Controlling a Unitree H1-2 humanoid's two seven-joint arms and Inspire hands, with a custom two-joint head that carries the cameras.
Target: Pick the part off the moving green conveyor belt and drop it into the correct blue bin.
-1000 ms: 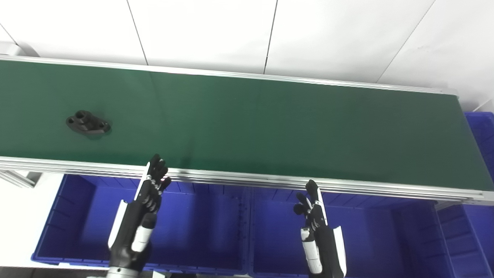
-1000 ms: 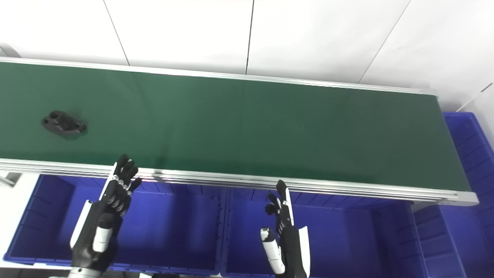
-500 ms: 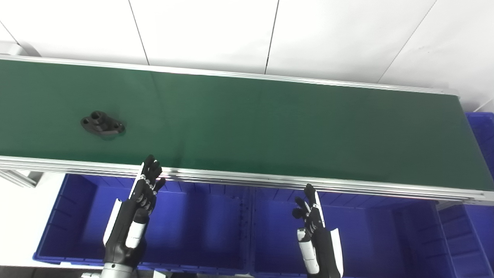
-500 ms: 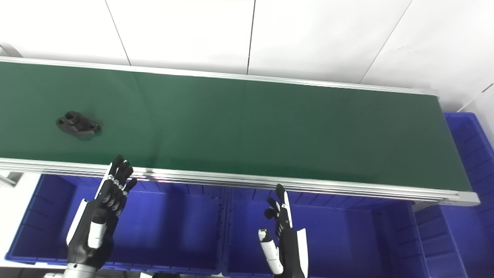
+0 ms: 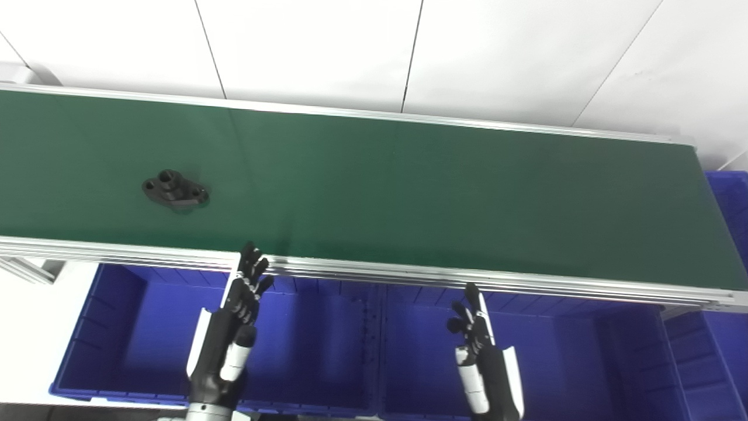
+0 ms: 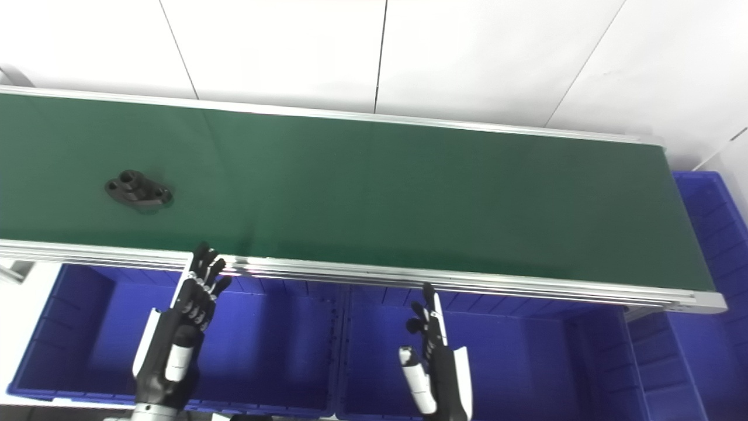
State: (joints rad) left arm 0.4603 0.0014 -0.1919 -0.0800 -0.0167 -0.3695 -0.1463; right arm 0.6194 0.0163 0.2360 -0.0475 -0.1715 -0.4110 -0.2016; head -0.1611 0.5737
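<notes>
Partly cut off: both forearms at the bottom edge, belt (image 5: 409, 193) at the left edge, far-right bin (image 5: 727, 193) at the frame's right. Small holes in the part (image 5: 175, 190) visible, finer shape hard to make out. One black part, lying flat on the belt's left stretch, nearer its front rail, apart from both hands. Two hands: left hand (image 5: 242, 298) raised over the left bin (image 5: 117, 327), fingers spread, tips at the rail (image 5: 409, 275), holding nothing; right hand (image 5: 476, 327) over the middle bin (image 5: 555, 351), fingers apart, empty. Three blue bins in all. Green matte belt between silver rails; white panelled wall (image 5: 315, 52) with dark seams behind.
</notes>
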